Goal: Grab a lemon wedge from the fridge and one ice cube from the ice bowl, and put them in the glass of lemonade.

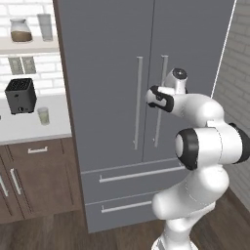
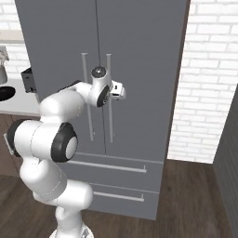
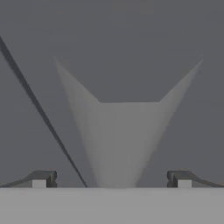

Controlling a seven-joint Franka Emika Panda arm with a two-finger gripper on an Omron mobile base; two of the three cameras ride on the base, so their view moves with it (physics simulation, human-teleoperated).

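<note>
The grey fridge [image 1: 112,73] stands shut, both doors closed, so the lemon wedge is hidden. My gripper [image 3: 111,179] is open, fingertips [image 3: 43,178] wide apart. It points straight at the right door's silver bar handle [image 3: 118,144], which lies between the jaws close ahead. From the base, my hand [image 2: 118,91] is at mid-height of that handle [image 1: 160,102]. The glass of lemonade [image 1: 44,115] stands on the white counter left of the fridge. The black ice bowl [image 2: 3,93] peeks in at the left edge; the ice cube is out of view.
A black toaster [image 1: 20,95] sits on the counter behind the glass. A jar of brown stuff [image 1: 20,30] and a tall clear glass [image 1: 45,27] stand on the shelf above. A brick wall [image 2: 209,69] runs right of the fridge. Two drawers [image 1: 132,176] lie below the doors.
</note>
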